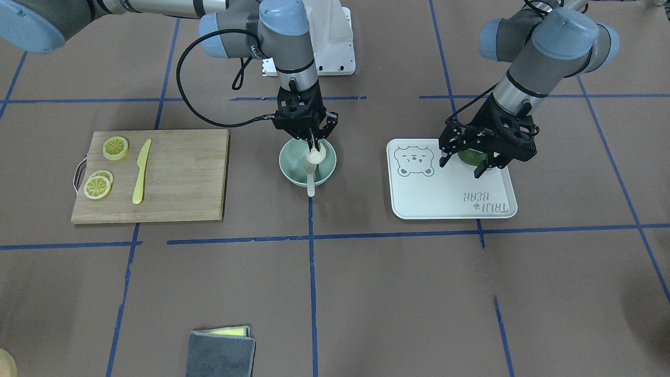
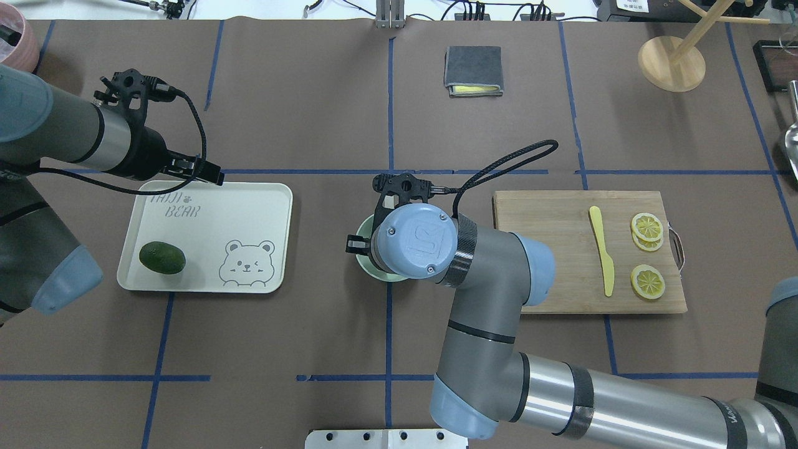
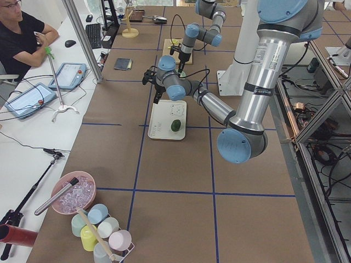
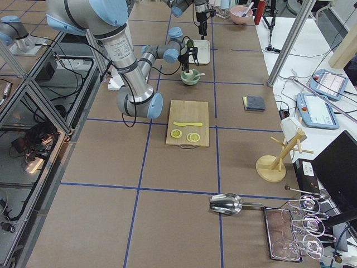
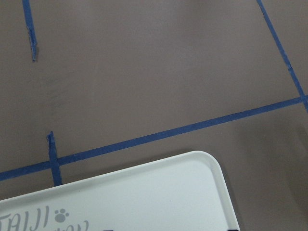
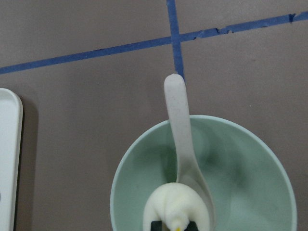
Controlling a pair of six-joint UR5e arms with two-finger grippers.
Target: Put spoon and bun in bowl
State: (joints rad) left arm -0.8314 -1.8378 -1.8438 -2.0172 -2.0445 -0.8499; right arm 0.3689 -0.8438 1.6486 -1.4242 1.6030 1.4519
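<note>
The mint-green bowl (image 1: 293, 168) stands at the table's middle. The off-white spoon (image 1: 311, 180) lies in it, scoop inside and handle leaning out over the rim; it also shows in the right wrist view (image 6: 177, 125). My right gripper (image 1: 312, 142) points down into the bowl (image 6: 240, 168) and is starting to open at the white bun (image 6: 174, 206), which is low inside the bowl, next to the spoon's scoop. My left gripper (image 1: 461, 165) is open and empty, above the far edge of the white bear tray (image 1: 450, 196). In the overhead view the right wrist hides most of the bowl (image 2: 369, 266).
A dark green avocado (image 2: 162, 257) lies on the tray (image 2: 249, 206). A wooden cutting board (image 1: 183, 173) carries a yellow knife (image 1: 141, 170) and lemon slices (image 1: 115, 147). A grey folded cloth (image 1: 222, 353) lies near the table's far side. A wooden stand (image 2: 672, 62) is at the far right.
</note>
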